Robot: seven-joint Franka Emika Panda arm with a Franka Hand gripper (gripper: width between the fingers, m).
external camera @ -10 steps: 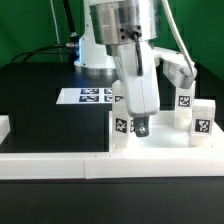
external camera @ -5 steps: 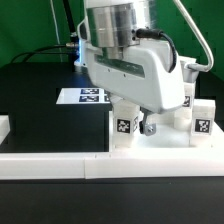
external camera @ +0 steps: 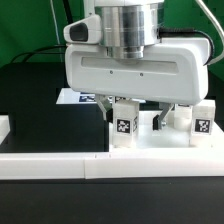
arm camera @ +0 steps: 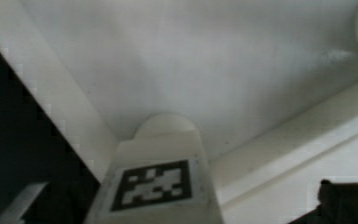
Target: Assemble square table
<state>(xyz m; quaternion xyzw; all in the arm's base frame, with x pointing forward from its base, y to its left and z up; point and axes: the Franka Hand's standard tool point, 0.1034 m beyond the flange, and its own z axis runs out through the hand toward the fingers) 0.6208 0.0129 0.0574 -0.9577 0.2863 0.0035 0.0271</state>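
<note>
square table (external camera: 150, 150) leg (arm camera: 155, 172) upright between the open end effector (external camera: 165, 120) fingers

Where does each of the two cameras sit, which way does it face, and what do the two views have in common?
Exterior view: off the arm, above the table's edge, looking down at a slant across the white border rail at the square table's slab, its legs and the marker board; the arm's wrist and the gripper fill the upper middle.
Wrist view: on the wrist, looking down past the gripper onto the slab; only dark fingertips show.
Shared: the upright tagged leg between the fingers, and the slab.
</note>
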